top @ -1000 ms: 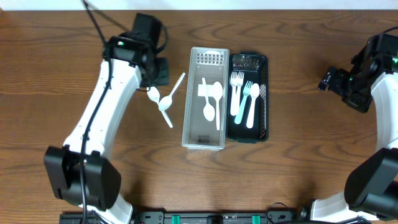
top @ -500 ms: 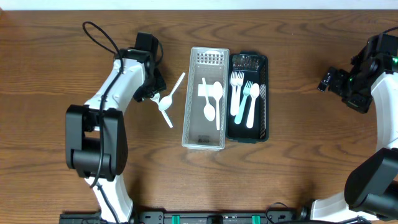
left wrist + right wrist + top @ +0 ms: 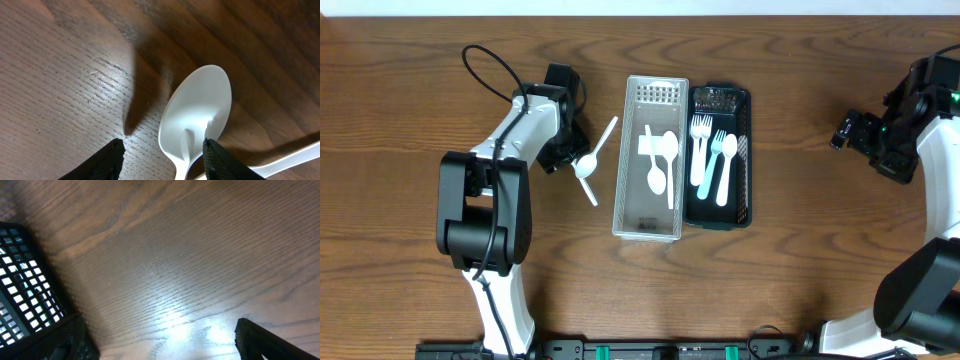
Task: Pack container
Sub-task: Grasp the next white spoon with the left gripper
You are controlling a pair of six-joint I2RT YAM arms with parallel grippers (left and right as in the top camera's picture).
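Note:
Two white plastic spoons lie crossed on the table left of the containers: one [image 3: 601,140] with its handle pointing up-right, the other [image 3: 589,189] with its bowl at my left gripper. My left gripper [image 3: 565,157] is open and low over that bowl. In the left wrist view the spoon [image 3: 197,115] lies between the open fingers [image 3: 162,154], its neck close to the right finger. The clear container [image 3: 624,190] holds white spoons. The black mesh basket [image 3: 747,150] holds forks. My right gripper [image 3: 850,130] is open and empty, over bare table [image 3: 160,330].
The black basket's corner shows at the left of the right wrist view [image 3: 20,280]. The two containers stand side by side, touching, in the middle of the wooden table [image 3: 800,250].
My left gripper has moved down and slightly toward me, from beside the clear container's top end onto the loose spoons. The right arm has not moved.

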